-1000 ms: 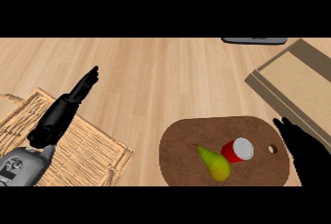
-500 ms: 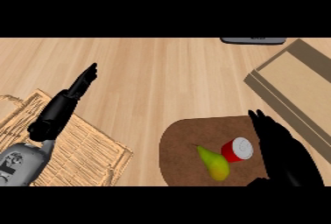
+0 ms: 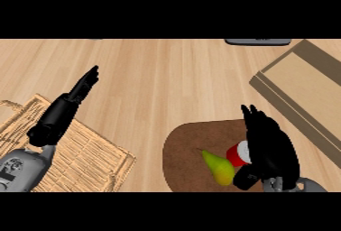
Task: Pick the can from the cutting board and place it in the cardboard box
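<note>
The right robot hand hides the right part of the can; the cardboard box runs off the right edge.

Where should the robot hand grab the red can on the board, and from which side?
Probably round the can's side wall, coming from the right. It looks like it stands upright on the board, so its round side suits fingers curling round it. The pear lies close on its left, blocking that side. The right robot hand is already over it there, hiding its right part.
</note>
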Controlling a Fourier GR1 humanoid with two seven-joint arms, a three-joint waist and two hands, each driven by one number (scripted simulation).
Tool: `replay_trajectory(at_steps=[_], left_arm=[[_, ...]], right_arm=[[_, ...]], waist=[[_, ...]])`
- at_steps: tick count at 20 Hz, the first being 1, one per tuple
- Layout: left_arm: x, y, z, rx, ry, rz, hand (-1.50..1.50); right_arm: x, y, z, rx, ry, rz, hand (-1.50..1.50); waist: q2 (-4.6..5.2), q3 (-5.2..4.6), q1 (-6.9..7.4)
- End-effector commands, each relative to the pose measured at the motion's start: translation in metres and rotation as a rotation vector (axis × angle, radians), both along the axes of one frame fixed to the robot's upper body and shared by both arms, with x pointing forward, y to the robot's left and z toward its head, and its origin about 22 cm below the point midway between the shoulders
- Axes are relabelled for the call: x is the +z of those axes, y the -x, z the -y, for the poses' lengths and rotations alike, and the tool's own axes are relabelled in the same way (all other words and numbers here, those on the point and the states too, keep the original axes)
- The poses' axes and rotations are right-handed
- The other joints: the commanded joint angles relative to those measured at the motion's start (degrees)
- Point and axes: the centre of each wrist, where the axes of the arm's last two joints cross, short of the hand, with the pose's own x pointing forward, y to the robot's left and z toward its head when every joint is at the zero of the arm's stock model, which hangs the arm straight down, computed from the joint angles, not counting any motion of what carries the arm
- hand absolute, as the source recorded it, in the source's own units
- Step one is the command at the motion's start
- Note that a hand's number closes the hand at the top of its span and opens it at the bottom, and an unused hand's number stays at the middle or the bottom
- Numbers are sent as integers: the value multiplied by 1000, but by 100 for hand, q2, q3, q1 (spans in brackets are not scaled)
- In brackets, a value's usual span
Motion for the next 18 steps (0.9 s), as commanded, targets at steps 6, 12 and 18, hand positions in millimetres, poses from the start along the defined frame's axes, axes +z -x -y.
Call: replay_trajectory(at_steps=[6,12,18], left_arm=[[1,-3,2,9,6,1,0],[9,11,-7,1,3,3,0],[-5,8,-9,7,11,-9,0]], right_arm=[[-22,-6,-13,-208,159,-112,-150],[-34,-2,-24,-174,125,-143,-150],[-45,-14,-17,-207,145,-165,-150]], waist=[[-1,16,-87],[-11,21,-33],[7,18,-83]])
